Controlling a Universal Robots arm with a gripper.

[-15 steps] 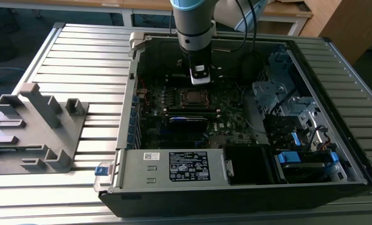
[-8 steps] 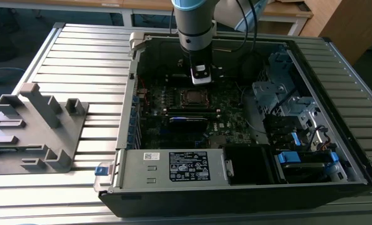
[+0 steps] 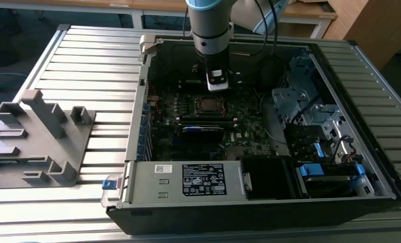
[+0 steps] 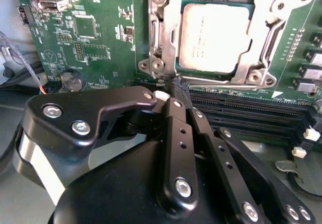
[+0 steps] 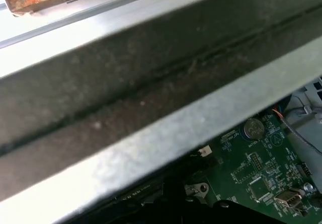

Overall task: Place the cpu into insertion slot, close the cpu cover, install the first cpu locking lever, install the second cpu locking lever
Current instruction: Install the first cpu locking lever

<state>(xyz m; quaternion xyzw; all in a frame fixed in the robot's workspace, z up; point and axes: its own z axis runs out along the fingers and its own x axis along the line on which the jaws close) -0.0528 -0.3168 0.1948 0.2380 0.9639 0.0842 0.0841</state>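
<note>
1. Hand [image 3: 217, 85] is down inside the open computer case [image 3: 254, 217], over the circuit board [image 4: 100, 32]. Fingers look pressed together with nothing between them. In the second wrist view its tip [image 4: 178, 85] is just beside one corner of the socket frame.
2. The cpu [image 4: 215, 38] is already seated in the insertion slot [image 3: 197, 104], at 6 o'clock from the hand in the exterior view, near it.
3. The cpu cover [image 4: 162, 32] lies flat around the cpu, with the grey metal top showing through its window.
4. Locking levers: cannot tell whether either is latched.
5. Handling, as a judgement:
   - The cpu is light, stiff and flat, with a smooth top. It is probably fragile underneath, so hold it by the edges only.
   - The cover is thin stiff sheet metal, so press on the frame, not on the chip.
6. Around the socket:
   - Long black memory slots [image 4: 241, 108] run right under the fingertips.
   - A coin battery [image 4: 73, 80] sits further off on the board.
   - A black module with blue sheen [image 3: 204, 132] is at 6 o'clock from the socket.
   - A labelled metal box [image 3: 186, 179] is further along at 6 o'clock.
   - A drive cage with cables [image 3: 301, 101] is at 3 o'clock.
7. In the way: the case walls hem the arm in, and the first wrist view looks along a grey metal wall [image 5: 151, 83] close by. The memory slot clips are near the fingertips.
8. A grey plastic fixture [image 3: 32, 136] stands on the slatted worktop [image 3: 85, 55] at 9 o'clock, well apart from the case.
</note>
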